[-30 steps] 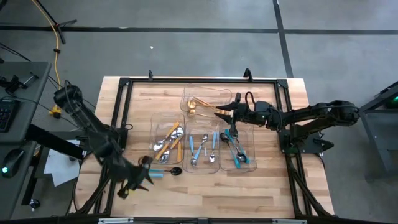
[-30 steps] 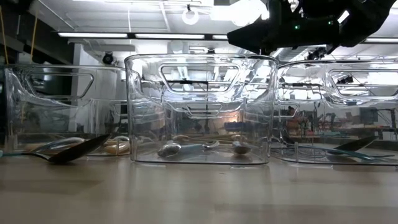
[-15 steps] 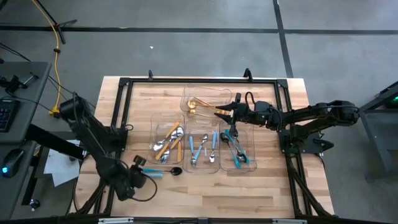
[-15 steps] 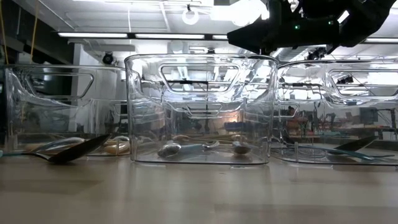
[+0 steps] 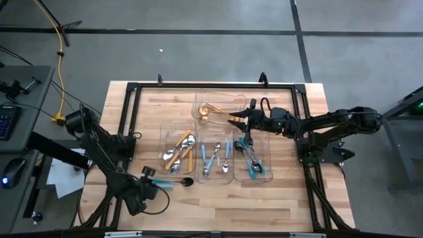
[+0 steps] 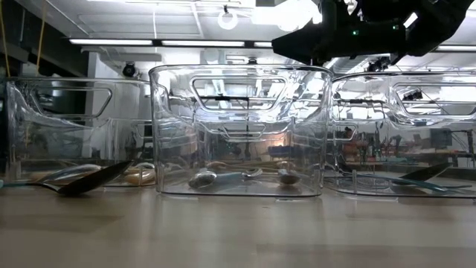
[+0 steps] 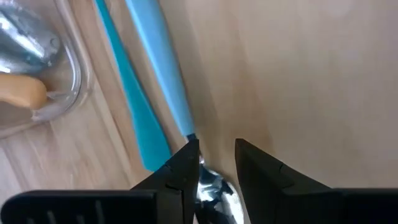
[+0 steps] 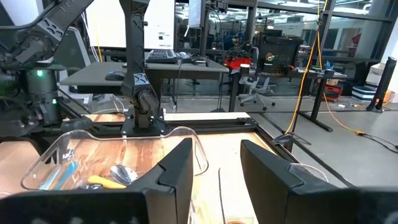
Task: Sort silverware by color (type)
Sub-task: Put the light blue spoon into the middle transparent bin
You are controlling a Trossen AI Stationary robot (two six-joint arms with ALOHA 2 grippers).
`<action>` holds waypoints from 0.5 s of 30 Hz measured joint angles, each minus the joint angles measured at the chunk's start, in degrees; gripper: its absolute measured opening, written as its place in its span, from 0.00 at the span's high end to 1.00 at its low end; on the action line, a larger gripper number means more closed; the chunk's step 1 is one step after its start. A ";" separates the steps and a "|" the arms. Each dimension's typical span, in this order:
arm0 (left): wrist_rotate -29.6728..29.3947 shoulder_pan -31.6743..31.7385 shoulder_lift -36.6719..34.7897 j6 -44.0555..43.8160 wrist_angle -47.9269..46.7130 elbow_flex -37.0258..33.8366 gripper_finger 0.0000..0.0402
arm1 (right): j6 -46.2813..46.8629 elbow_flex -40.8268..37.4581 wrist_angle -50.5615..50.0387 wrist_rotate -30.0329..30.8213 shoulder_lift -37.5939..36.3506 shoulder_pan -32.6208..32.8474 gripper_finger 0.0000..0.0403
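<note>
Left pincer point(image 5: 147, 177) low at the surface's point(image 5: 277, 198) front-left, closing on a light-blue-handled spoon point(image 7: 168, 81) beside a teal-handled one point(image 5: 177, 182), right pincer point(image 5: 236, 119) gripping a gold piece point(image 5: 218, 114) above the far tray point(image 5: 213, 99), remaining silverware in three near trays point(image 5: 215, 173)

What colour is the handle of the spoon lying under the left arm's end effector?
Light blue handle, clearest in the left wrist view.
</note>
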 joint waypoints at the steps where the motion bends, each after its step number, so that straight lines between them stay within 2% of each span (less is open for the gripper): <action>1: -0.02 0.02 0.31 -0.40 -0.25 0.00 0.77 | 0.00 0.00 0.00 0.00 0.02 0.01 0.71; 15: -0.60 0.22 1.56 -5.75 -0.25 -0.04 0.77 | 0.02 0.00 0.02 0.00 0.01 0.02 0.71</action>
